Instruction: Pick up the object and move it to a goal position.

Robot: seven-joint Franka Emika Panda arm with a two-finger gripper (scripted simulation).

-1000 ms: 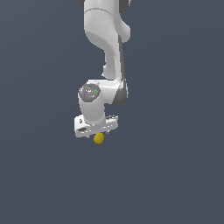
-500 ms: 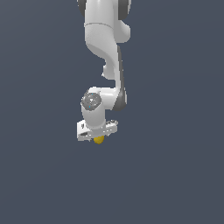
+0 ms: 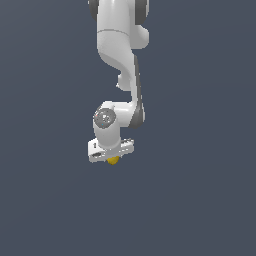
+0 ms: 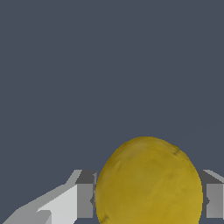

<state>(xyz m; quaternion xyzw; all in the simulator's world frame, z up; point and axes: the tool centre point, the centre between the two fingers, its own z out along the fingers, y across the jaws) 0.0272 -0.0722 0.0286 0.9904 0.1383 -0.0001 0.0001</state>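
The object (image 3: 114, 160) is a small yellow-orange oval lump. In the exterior view only its lower edge shows under the white gripper (image 3: 112, 158), which hangs straight down over it. In the wrist view the object (image 4: 148, 183) fills the space between the two grey fingers (image 4: 85, 201), and both sides of it meet the pads. The gripper (image 4: 149, 206) is closed on the object, whose lower part is cut off by the frame edge.
The white arm (image 3: 120, 55) comes down from the top of the exterior view. All around is a plain dark grey surface (image 3: 200, 200). No goal marker shows.
The gripper came down over the object. The lump showed below the hand's edge before; now it sits between the fingers and is mostly covered.
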